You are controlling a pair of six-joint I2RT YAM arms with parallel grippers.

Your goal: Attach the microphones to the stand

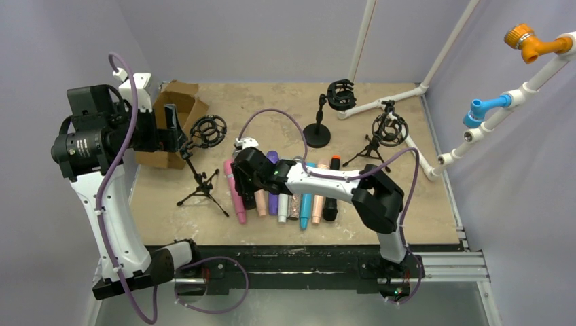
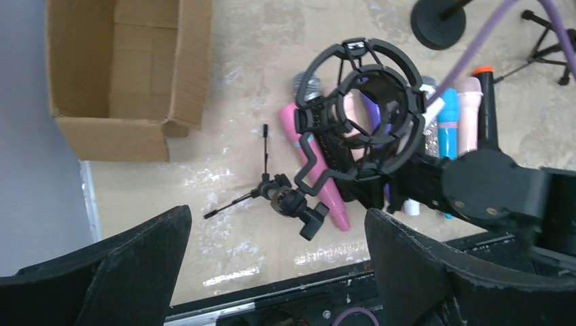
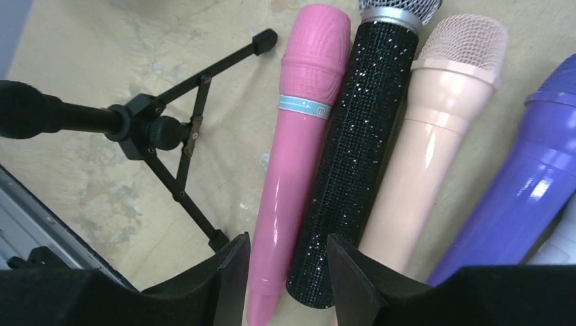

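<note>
Several microphones (image 1: pixel 292 200) lie side by side on the table's middle. My right gripper (image 1: pixel 239 183) is low over their left end. In the right wrist view it (image 3: pixel 289 282) is open, with the tail ends of the pink microphone (image 3: pixel 295 156) and the black glitter microphone (image 3: pixel 356 156) between its fingers. The peach microphone (image 3: pixel 435 136) and the purple one (image 3: pixel 523 183) lie just right. My left gripper (image 2: pixel 275 272) is wide open and empty, held high above a tripod stand's shock mount (image 2: pixel 360 115), which shows by the box in the top view (image 1: pixel 207 131).
An open cardboard box (image 1: pixel 173 119) stands at the back left. A round-base stand (image 1: pixel 317 132) and a second tripod stand (image 1: pixel 387 132) stand behind the microphones. White pipe framing (image 1: pixel 421 149) runs along the right. The tripod's legs (image 3: pixel 183 170) spread left of the pink microphone.
</note>
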